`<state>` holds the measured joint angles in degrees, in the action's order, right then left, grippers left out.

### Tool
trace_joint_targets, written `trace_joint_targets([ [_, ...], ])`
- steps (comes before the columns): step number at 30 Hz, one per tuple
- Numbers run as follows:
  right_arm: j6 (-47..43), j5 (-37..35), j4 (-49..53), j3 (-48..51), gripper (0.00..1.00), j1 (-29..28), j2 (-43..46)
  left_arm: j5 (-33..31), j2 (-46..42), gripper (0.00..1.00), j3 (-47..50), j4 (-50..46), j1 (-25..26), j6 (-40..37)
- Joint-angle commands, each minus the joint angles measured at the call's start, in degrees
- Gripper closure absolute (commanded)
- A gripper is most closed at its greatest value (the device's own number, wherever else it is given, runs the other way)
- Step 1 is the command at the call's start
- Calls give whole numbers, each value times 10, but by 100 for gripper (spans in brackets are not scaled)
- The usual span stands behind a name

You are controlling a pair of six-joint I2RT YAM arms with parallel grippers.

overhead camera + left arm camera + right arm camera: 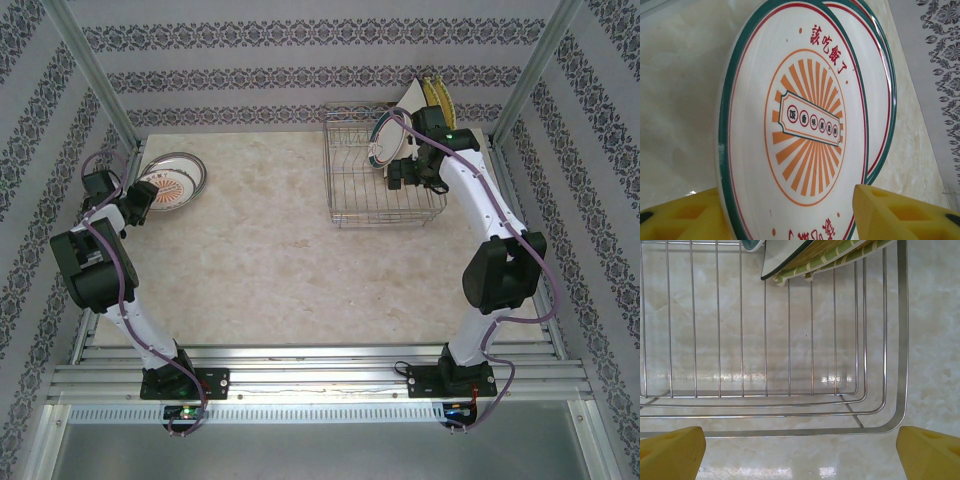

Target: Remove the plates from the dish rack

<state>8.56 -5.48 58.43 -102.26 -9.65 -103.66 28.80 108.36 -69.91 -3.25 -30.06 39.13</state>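
here, stacked plates (805, 120) just ahead of the left hand (795, 215)

dish rack (370, 195) far right | stacked plates (172, 181) left | racked plates (388, 145) upright

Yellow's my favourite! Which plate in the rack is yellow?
The yellow woven-textured plate at the back of the silver wire dish rack. Its neighbours are a white square plate and a green-rimmed round plate.
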Motion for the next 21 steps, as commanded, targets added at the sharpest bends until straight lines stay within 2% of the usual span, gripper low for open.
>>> trace_joint_targets([
  [1,-7,5,-4,-8,2,-5,-3,-13,-27,36,-21,-30,5,-23],
  [7,-7,10,-8,-6,2,-5,-5,-26,-33,29,-30,-53,8,-41],
  [21,-7,13,-16,4,2,-5,-2,-60,-3,25,-63,-85,29,-59],
])
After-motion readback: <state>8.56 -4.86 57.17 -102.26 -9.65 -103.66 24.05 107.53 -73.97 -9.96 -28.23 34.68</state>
